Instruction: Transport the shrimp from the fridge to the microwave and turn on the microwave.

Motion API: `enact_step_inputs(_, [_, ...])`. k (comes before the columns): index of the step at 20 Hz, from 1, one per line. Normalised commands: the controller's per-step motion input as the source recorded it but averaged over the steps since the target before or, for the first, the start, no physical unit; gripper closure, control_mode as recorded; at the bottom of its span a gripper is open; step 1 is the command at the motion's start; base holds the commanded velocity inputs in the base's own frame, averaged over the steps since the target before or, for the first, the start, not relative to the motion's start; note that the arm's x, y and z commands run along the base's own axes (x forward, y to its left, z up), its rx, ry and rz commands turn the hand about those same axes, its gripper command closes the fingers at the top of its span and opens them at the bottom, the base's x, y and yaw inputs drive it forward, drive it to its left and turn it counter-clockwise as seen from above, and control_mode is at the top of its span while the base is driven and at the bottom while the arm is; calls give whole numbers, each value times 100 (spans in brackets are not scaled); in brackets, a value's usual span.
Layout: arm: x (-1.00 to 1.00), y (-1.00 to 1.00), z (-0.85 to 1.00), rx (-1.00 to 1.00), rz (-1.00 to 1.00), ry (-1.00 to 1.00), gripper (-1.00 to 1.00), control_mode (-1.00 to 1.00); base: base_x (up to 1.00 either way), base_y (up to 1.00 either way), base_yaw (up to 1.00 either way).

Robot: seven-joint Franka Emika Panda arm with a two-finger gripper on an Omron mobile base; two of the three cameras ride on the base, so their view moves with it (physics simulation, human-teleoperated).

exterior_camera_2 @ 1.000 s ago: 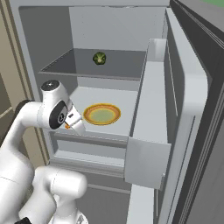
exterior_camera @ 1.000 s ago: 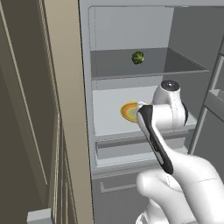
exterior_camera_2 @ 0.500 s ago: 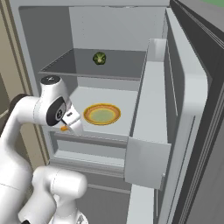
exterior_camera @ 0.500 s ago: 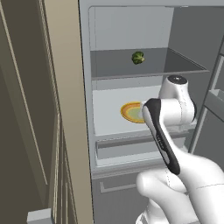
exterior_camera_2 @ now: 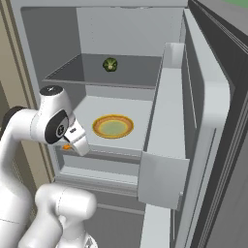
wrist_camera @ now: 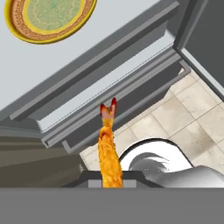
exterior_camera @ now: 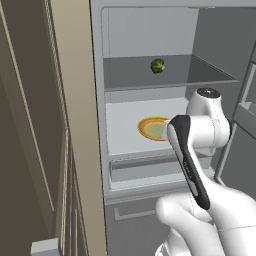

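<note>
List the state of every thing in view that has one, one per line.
fridge: door open.
shrimp: held in the tool, out past the shelf front, over the floor.
tool: shut on the shrimp.
plate: empty, flat on the lower shelf.
broccoli: on the upper shelf, untouched.

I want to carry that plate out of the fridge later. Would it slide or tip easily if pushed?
The plate looks shallow and lies flat on the smooth pale shelf, so it would probably slide rather than tip. Its raised rim offers a pinch point, though a glazed-looking surface may be slippery. It looks empty, so likely light.
</note>
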Motion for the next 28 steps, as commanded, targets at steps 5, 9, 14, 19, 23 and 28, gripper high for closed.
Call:
enact_step_inputs(5, [-24,0,0,0,0,0,100,-100,0,0,0])
enact_step_inputs(9, [-5,0,0,0,0,5,100,-100,0,0,0])
enact_step_inputs(14, [0,0,0,0,0,0,100,-100,0,0,0])
enact_step_inputs(19, [0,0,0,0,0,0,100,-100,0,0,0])
enact_step_inputs(23, [0,0,0,0,0,0,100,-100,0,0,0])
enact_step_inputs(28, [0,0,0,0,0,0,100,-100,0,0,0])
